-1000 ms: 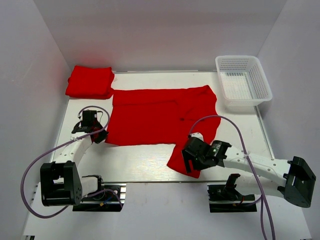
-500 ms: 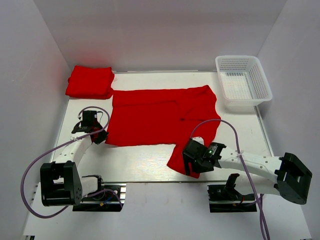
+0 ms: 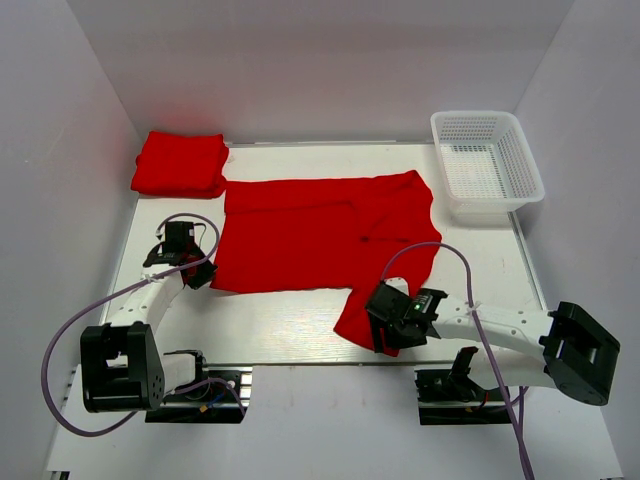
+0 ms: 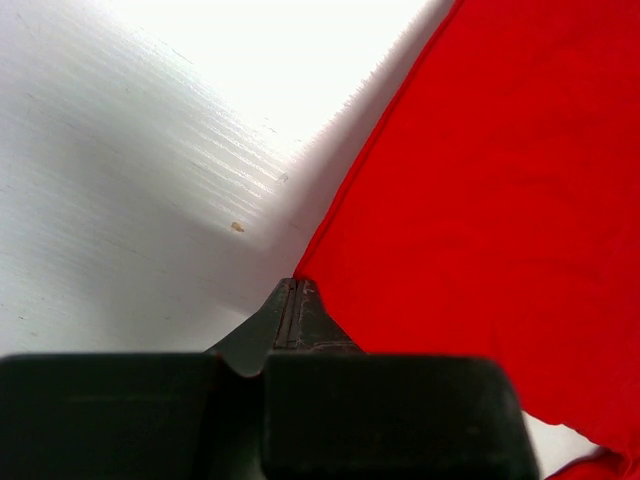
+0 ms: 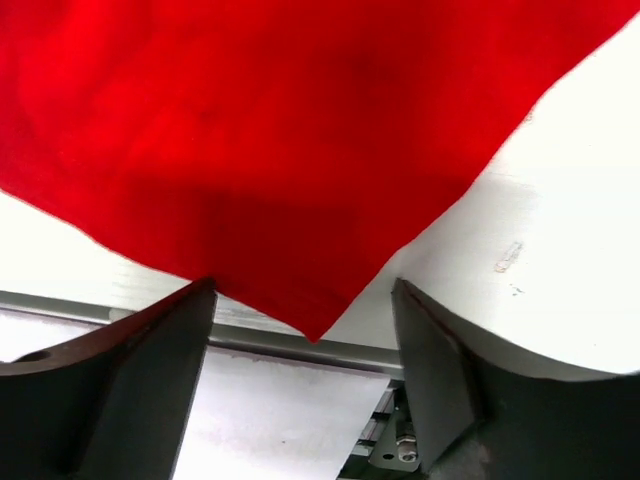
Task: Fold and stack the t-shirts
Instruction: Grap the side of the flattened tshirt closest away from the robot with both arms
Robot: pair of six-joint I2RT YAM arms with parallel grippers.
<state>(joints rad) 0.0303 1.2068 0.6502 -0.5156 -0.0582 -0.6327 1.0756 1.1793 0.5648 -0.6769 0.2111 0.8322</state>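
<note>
The scene sits inside a plain white enclosure, with walls rising on the left, far and right sides around a white table (image 3: 280,325).

At the far-left corner of the table lies a folded t-shirt pile (image 3: 180,163), bright red and squared off, its right edge just beside the top-left corner of the spread t-shirt (image 3: 320,230).

The left end effector (image 3: 201,277) rests low on the table at the spread t-shirt's lower-left corner. In the left wrist view its fingers (image 4: 296,300) are clenched together, their tip right at the hem where red fabric meets white table. Whether any cloth is pinched between them cannot be told.

The spread t-shirt lies flat across the middle of the table, and one part of it trails down toward the near edge.

The right end effector (image 3: 384,338) is over that trailing part, closing, with its jaws still wide apart. In the right wrist view, the pointed tip of the fabric hangs between the two fingers (image 5: 160,350), over the metal rail (image 5: 360,358) at the near edge of the table.

At the far-right corner stands a white mesh basket (image 3: 487,165), near the shirt's right edge without touching it.
</note>
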